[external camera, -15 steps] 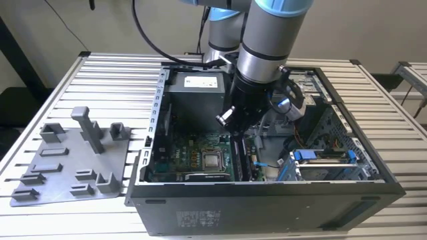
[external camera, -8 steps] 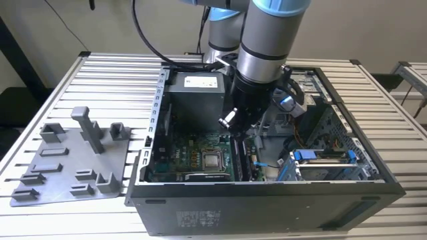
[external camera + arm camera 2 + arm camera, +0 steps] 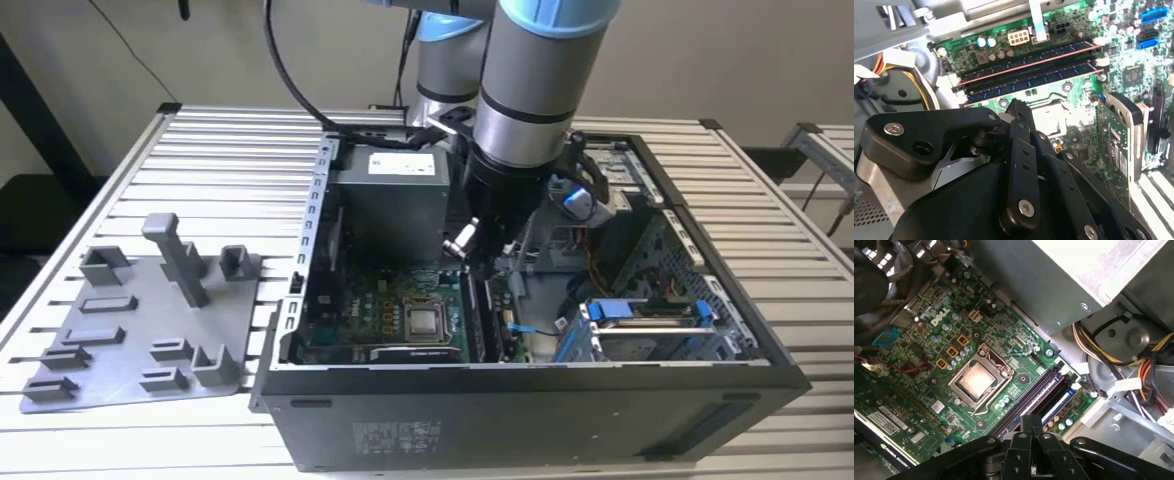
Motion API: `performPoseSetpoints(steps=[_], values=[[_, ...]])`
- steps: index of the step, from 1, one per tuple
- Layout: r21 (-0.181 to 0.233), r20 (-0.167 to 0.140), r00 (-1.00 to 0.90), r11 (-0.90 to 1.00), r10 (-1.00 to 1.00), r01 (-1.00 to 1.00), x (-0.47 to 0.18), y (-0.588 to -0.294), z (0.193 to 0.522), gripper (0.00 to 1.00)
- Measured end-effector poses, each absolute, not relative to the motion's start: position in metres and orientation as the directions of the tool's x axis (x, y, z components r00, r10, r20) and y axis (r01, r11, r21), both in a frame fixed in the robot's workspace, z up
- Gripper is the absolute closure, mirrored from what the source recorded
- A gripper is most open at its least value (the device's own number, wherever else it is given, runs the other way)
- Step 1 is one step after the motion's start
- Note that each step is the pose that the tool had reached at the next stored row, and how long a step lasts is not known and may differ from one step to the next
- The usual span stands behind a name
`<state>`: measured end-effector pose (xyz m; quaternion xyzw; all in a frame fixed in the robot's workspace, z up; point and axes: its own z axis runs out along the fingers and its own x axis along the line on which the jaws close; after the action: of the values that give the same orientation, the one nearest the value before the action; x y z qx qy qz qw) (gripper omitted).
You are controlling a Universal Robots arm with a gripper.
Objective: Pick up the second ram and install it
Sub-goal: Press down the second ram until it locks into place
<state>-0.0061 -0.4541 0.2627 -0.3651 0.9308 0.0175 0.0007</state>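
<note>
1. Step in hand: installing. The gripper (image 3: pixel 1016 107) hangs inside the computer case (image 3: pixel 534 400), just above the memory slots (image 3: pixel 1029 67) on the motherboard (image 3: pixel 929 340).
2. The gripper is closed and has hold of nothing. I cannot place the second ram: it may be under the gripper or in a slot.
3. In my judgement, seating a stick calls for squaring it to 1 slot and pressing straight down.
4. Counts: 1 arm, 1 gripper, 1 case, 1 motherboard, 1 CPU socket (image 3: pixel 979 380), 1 grey tray (image 3: pixel 134 330), seemingly 4 slots.

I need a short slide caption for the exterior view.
Robot arm reaching into an open computer case above the motherboard.
</note>
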Motion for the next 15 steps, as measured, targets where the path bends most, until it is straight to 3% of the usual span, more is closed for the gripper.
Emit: performPoseSetpoints(steps=[7, 15], values=[[0.008, -0.052, -0.679, 0.68, -0.732, -0.733, -0.0061, -0.454, 0.2623, 0.89], [0.005, -0.058, -0.602, 0.603, -0.796, -0.798, -0.007, -0.4541, 0.2609, 0.89]])
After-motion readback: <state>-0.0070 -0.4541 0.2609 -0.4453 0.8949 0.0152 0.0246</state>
